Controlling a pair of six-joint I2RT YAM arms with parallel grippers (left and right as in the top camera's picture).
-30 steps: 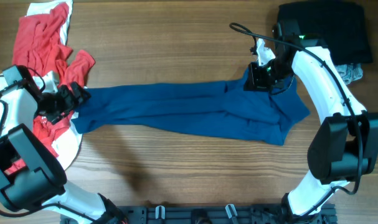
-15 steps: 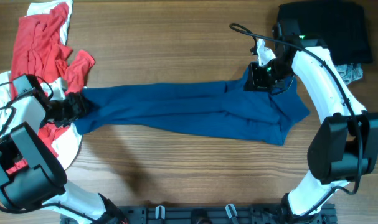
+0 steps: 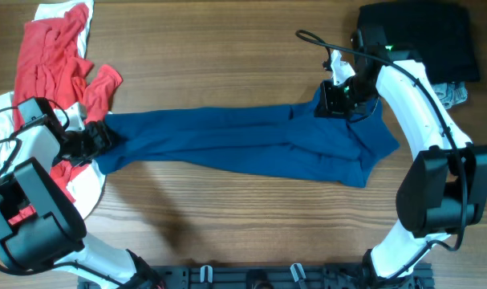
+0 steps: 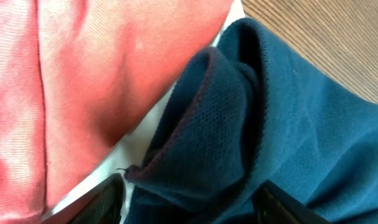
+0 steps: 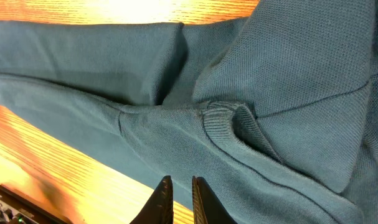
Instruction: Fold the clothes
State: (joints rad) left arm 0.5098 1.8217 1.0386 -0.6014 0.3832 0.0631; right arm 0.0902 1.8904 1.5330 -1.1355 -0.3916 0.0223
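Spanning the tabletop (image 3: 227, 221) left to right, the dark-blue T-shirt (image 3: 227, 144) has its left end between the closing jaws of the left gripper (image 3: 101, 135), the right gripper (image 3: 333, 103) pressed together at the other end.

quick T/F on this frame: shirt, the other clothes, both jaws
1. The blue shirt lies stretched across the table. True.
2. The red garment lies at the table's right end. False: it lies beside the left gripper.
3. The blue shirt's end is bunched between the left gripper's jaws. True.
4. The right gripper's jaws stand wide open. False: they are nearly together.
5. The black garment covers the blue shirt. False: it lies in the far right corner.
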